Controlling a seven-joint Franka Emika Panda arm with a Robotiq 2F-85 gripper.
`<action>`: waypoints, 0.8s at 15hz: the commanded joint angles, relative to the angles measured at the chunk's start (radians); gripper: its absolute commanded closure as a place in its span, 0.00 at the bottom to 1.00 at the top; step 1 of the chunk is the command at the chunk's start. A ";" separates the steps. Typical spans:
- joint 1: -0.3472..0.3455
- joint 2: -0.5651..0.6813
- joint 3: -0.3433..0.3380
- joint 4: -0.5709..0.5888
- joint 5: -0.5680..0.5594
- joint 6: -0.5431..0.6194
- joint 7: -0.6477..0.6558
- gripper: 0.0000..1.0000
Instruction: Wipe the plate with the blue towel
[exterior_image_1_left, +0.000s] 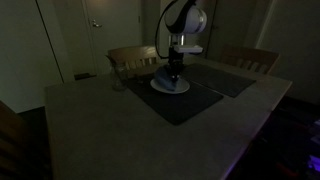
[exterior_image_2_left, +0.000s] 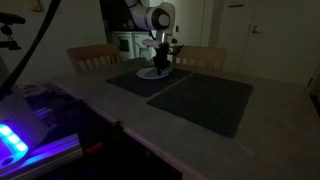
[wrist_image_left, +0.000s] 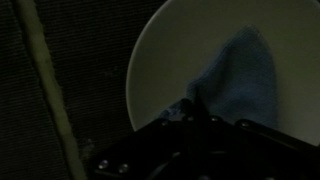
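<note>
Wrist view, tool (wrist_image_left: 193, 108) pinching blue towel (wrist_image_left: 240, 75) on plate (wrist_image_left: 160, 60), in an exterior view arm (exterior_image_1_left: 181, 28) pointing straight down

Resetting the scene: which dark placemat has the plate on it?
The placemat under the claw carries the plate and blue towel; the other placemat lies beside it.

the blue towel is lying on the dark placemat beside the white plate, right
Not quite. The blue towel lies on the white plate itself, not beside it on the dark placemat. The wrist view shows the cloth on the plate's pale surface.
</note>
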 joint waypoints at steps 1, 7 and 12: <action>0.026 -0.021 -0.025 -0.031 -0.044 -0.084 0.071 0.99; 0.035 -0.020 0.017 -0.029 -0.030 -0.235 0.071 0.99; 0.041 -0.003 0.062 -0.010 -0.001 -0.268 0.054 0.99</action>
